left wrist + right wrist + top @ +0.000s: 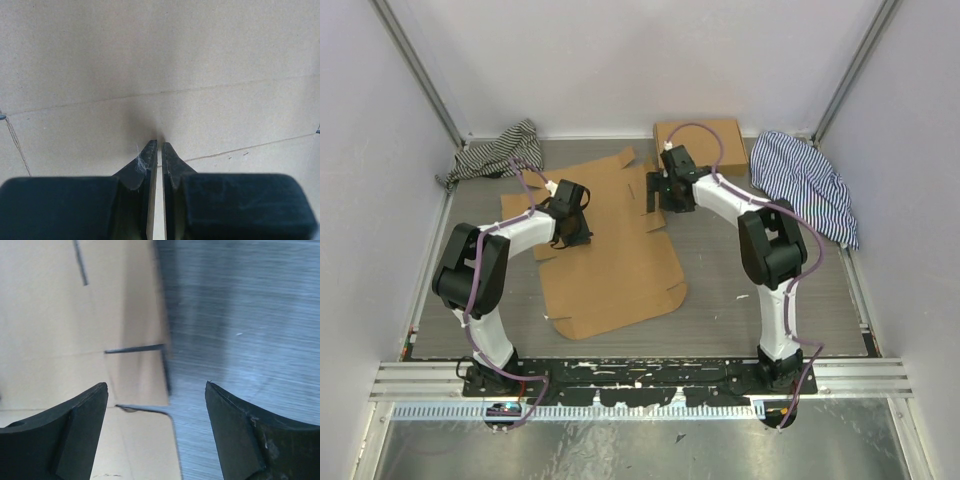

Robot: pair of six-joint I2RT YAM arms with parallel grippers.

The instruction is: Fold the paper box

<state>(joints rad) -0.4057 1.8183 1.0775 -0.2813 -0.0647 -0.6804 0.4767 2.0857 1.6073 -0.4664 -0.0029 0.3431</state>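
The paper box (610, 255) lies flat and unfolded on the grey table, a brown die-cut sheet with flaps and slits. My left gripper (575, 232) is shut and empty, its tips (159, 144) pressed down on the sheet's left part near a crease line. My right gripper (658, 198) is open and empty, hovering over the sheet's right edge. In the right wrist view the gripper (156, 386) spans a side flap (135, 375) and the bare table beside it.
A formed flat cardboard box (700, 143) sits at the back centre. A striped cloth (492, 152) lies at the back left and another (807, 183) at the back right. White walls enclose the table on three sides.
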